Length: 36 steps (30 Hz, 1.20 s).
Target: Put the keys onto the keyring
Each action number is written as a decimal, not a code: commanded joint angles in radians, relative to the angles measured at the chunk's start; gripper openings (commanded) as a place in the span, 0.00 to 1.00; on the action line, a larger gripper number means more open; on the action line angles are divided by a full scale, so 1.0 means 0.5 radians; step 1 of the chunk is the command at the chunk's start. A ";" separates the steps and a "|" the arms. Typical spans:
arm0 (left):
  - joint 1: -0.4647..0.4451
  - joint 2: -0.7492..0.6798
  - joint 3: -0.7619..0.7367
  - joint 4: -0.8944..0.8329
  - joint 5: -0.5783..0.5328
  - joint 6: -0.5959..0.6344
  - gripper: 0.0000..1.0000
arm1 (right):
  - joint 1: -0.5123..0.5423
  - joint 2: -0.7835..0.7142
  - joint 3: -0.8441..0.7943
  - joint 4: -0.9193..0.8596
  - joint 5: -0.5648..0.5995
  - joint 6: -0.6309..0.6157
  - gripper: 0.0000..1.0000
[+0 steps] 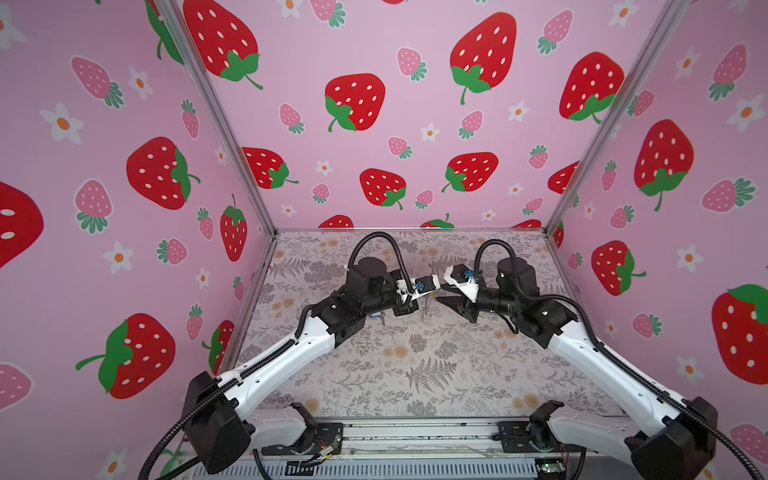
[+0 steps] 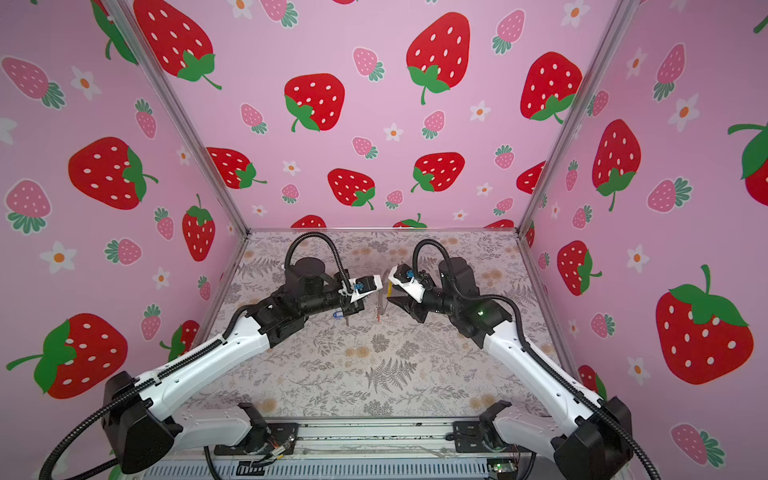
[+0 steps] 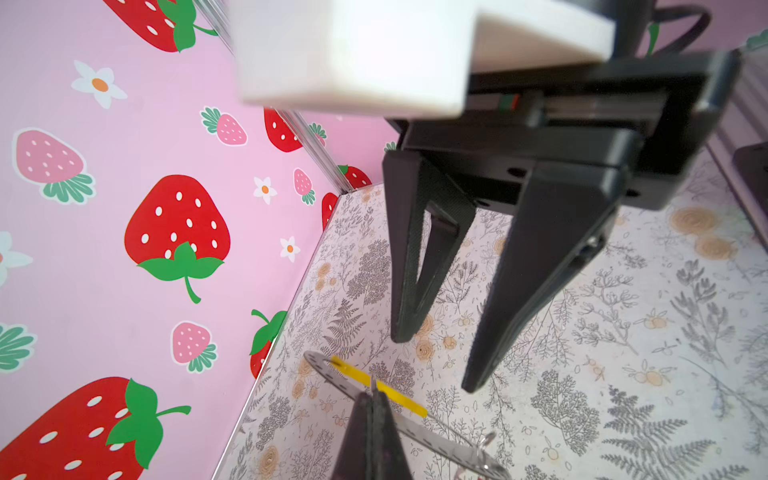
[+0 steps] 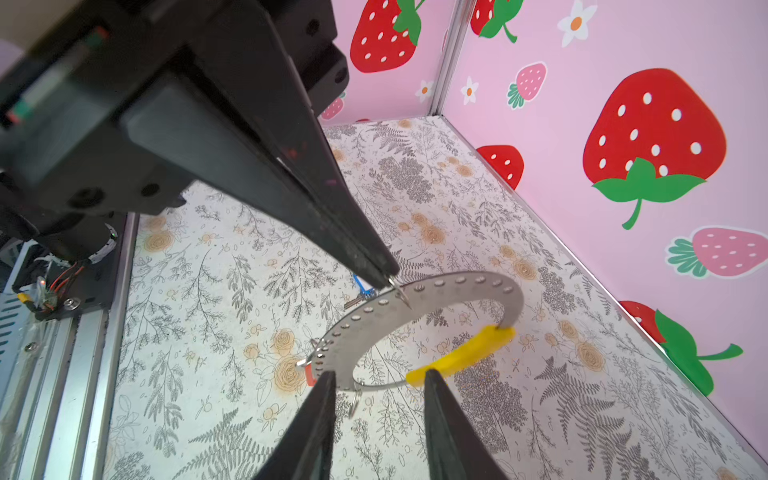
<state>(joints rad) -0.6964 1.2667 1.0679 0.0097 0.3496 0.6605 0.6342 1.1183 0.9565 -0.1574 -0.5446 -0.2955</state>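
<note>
The keyring [image 4: 432, 291], a flat grey perforated hoop with a yellow section [image 4: 461, 355], hangs above the table. My left gripper [image 4: 392, 282] is shut on its grey rim, and the shut tips [image 3: 374, 392] also show in the left wrist view. A red key tag [image 4: 309, 374] hangs from the hoop by a small wire ring. The blue-tagged key [image 2: 340, 314] lies on the table behind the hoop. My right gripper [image 4: 380, 378] is open. Its fingertips [image 4: 328, 382] point toward the hoop's thin wire stretch without reaching it. In both top views the two grippers meet mid-table by the keyring [image 2: 382, 305].
The floral table [image 1: 415, 365] is walled in by strawberry-print panels on three sides. A metal rail [image 1: 415, 436] with both arm bases runs along the front edge.
</note>
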 commanded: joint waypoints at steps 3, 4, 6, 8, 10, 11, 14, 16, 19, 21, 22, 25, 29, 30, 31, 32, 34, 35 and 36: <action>0.070 -0.038 -0.066 0.330 0.280 -0.333 0.00 | -0.059 -0.133 -0.145 0.346 -0.150 0.095 0.36; 0.079 -0.036 -0.073 0.357 0.315 -0.374 0.00 | -0.063 -0.132 -0.149 0.367 -0.155 0.107 0.35; 0.090 -0.025 -0.086 0.409 0.365 -0.432 0.00 | -0.068 -0.120 -0.143 0.406 -0.179 0.136 0.33; 0.099 -0.018 -0.117 0.502 0.392 -0.503 0.00 | -0.069 -0.107 -0.152 0.482 -0.220 0.178 0.33; 0.104 -0.012 -0.154 0.597 0.424 -0.571 0.00 | -0.069 -0.093 -0.164 0.558 -0.249 0.226 0.31; 0.113 -0.009 -0.167 0.640 0.438 -0.598 0.00 | -0.069 -0.087 -0.167 0.598 -0.257 0.250 0.31; 0.127 -0.002 -0.213 0.756 0.495 -0.666 0.00 | -0.069 -0.060 -0.170 0.633 -0.261 0.278 0.29; 0.136 0.001 -0.234 0.820 0.519 -0.707 0.00 | -0.069 -0.052 -0.168 0.634 -0.257 0.279 0.28; 0.152 0.004 -0.258 0.892 0.559 -0.752 0.00 | -0.069 -0.048 -0.179 0.635 -0.233 0.275 0.26; 0.156 0.007 -0.262 0.913 0.592 -0.765 0.00 | -0.069 -0.050 -0.189 0.640 -0.223 0.278 0.26; 0.161 0.008 -0.261 0.915 0.613 -0.770 0.00 | -0.069 -0.049 -0.192 0.638 -0.218 0.279 0.25; 0.171 0.019 -0.272 0.971 0.678 -0.798 0.00 | -0.070 -0.058 -0.206 0.678 -0.235 0.295 0.24; 0.189 0.039 -0.283 1.042 0.755 -0.847 0.00 | -0.069 -0.056 -0.213 0.702 -0.245 0.315 0.21; 0.190 0.044 -0.280 1.046 0.777 -0.854 0.00 | -0.069 -0.057 -0.213 0.704 -0.245 0.315 0.21; 0.193 0.049 -0.277 1.051 0.801 -0.860 0.00 | -0.069 -0.059 -0.213 0.711 -0.245 0.315 0.21; 0.193 0.051 -0.277 1.060 0.817 -0.867 0.00 | -0.069 -0.063 -0.216 0.721 -0.245 0.317 0.21; 0.200 0.058 -0.278 1.080 0.853 -0.875 0.00 | -0.069 -0.067 -0.222 0.744 -0.256 0.321 0.21; 0.202 0.060 -0.279 1.085 0.862 -0.882 0.00 | -0.069 -0.068 -0.225 0.759 -0.261 0.327 0.21; 0.202 0.064 -0.274 1.086 0.871 -0.885 0.00 | -0.069 -0.072 -0.229 0.765 -0.262 0.330 0.20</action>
<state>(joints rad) -0.6010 1.2987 0.9241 0.4850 0.7307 0.2367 0.6056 1.0939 0.8566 0.1806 -0.6491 -0.1493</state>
